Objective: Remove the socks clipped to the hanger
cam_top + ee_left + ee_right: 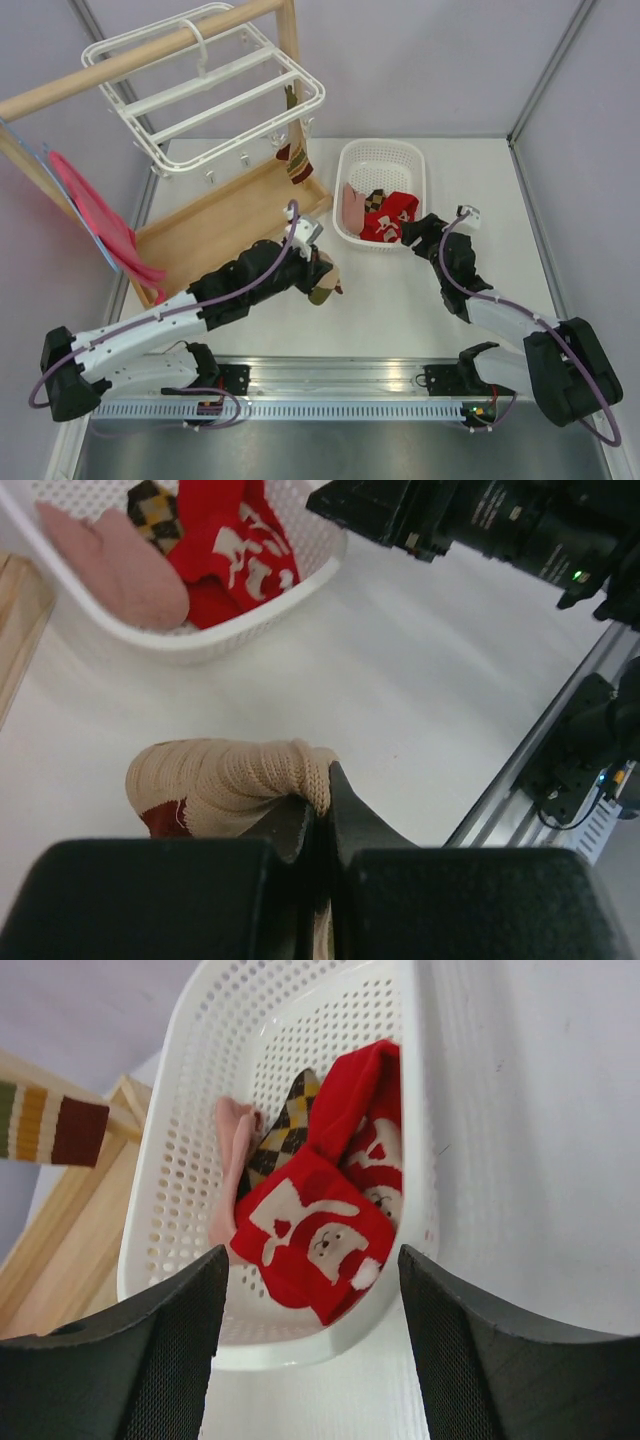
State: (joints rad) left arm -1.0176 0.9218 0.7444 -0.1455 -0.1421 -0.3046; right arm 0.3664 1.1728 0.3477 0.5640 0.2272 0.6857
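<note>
Left gripper, jaws clamped on a cream-cuffed sock just left of the basket, likely must carry it in next, while right gripper hangs open-jawed over the basket's near rim and one striped sock is clipped to the hanger behind it.

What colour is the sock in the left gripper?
Sock: beige with dark red; clearest in left wrist view.

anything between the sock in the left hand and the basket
No object lies on the table between the beige sock in the left hand and the basket. The open right hand hovers at the basket's near rim, though.
</note>
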